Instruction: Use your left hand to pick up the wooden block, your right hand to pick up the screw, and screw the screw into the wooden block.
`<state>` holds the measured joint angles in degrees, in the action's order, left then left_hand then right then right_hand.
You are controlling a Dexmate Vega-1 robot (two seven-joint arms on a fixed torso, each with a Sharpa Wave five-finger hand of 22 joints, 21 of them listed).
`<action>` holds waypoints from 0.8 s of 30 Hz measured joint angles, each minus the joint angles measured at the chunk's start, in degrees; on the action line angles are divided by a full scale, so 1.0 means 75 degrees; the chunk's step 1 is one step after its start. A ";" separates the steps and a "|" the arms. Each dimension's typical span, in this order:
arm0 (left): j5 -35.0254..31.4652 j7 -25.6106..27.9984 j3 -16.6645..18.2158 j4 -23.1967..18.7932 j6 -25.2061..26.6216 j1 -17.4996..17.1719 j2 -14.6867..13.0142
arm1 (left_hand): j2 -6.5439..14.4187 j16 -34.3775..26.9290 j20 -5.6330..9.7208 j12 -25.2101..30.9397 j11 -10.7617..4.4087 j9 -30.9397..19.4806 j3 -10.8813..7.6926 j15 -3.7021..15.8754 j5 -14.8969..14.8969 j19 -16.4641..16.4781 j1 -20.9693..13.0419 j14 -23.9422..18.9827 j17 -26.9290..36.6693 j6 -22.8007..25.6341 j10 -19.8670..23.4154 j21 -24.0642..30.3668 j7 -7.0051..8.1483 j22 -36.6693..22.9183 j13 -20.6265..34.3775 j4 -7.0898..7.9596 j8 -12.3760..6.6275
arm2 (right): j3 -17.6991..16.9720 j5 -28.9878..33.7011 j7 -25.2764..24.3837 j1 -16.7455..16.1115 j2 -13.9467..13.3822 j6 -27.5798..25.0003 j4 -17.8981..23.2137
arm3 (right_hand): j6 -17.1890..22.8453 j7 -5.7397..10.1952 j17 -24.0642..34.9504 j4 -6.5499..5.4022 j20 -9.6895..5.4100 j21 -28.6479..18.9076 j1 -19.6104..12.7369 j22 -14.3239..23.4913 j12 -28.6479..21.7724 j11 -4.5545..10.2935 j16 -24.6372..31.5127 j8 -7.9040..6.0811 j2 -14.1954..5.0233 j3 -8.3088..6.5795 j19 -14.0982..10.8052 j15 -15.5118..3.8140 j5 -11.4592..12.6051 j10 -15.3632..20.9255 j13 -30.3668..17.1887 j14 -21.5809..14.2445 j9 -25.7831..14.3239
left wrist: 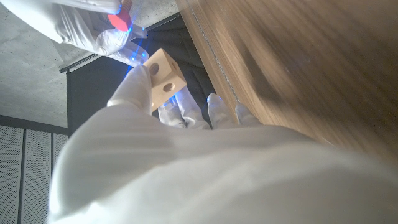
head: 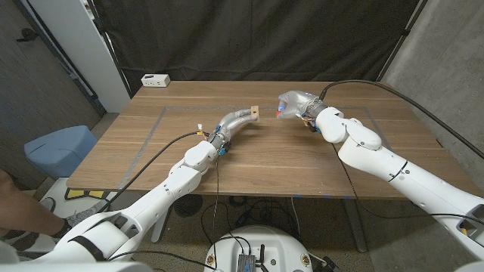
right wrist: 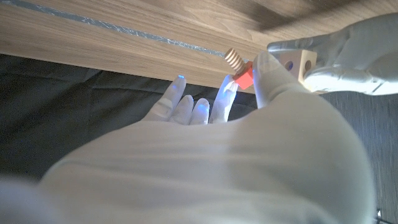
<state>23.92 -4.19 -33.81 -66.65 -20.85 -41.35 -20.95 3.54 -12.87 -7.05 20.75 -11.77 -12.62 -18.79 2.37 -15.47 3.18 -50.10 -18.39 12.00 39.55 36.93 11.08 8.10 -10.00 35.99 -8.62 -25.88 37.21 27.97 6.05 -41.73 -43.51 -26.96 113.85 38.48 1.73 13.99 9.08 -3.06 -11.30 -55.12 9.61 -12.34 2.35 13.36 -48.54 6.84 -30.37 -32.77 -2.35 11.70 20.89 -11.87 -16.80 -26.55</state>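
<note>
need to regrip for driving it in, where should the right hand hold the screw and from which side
Hold the screw by its red head, coming from the end away from the wooden block. Its ridged wooden shaft sticks out bare past the right hand and should stay free to enter a hole in the block, held by the left hand.

Left robot hand (left wrist: pixel 186 149) grips wooden block (left wrist: pixel 163 79).

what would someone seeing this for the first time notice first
Two white-gloved robot hands meet in the air above the middle of the wooden table. The left hand holds up a small wooden block with round holes, and the right hand pinches a screw with a red head and wooden threads, close beside the block but not yet in it. A white box sits at the table's far left corner.
</note>
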 measured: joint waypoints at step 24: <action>-0.0114 -0.0321 -0.0214 0.0429 -0.0232 0.0302 0.0282 | -0.0001 0.0000 0.0000 0.0001 -0.0001 -0.0006 -0.0017 0.0000 0.0008 0.0000 -0.0002 0.0000 0.0000 0.0000 0.0000 0.0000 0.0000 0.0000 0.0038 0.0015 0.0000 | -0.0754 -0.1705 -0.1656 -0.0609 0.0278 -0.0008 0.0342 | 0.0138 -0.0053 0.0037 -0.0023 -0.0014 0.0000 0.0165 0.0000 0.0000 -0.0060 0.0000 0.0001 -0.0016 0.0023 -0.0067 0.0000 0.0001 0.0143 0.0001 -0.0081 0.0284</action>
<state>23.06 -6.60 -35.42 -63.43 -22.59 -39.08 -18.83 3.53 -12.87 -7.05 20.76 -11.78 -12.67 -18.91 2.37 -15.40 3.18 -50.11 -18.39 12.00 39.55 36.93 11.08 8.10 -9.99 36.27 -8.50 -25.89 31.56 15.17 -6.37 -46.29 -41.42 -27.02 116.41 39.52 1.33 14.27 8.91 -3.17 -11.30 -53.88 9.61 -12.34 1.91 13.36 -48.53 6.72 -30.20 -33.27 -2.35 11.71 21.96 -11.86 -17.41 -24.42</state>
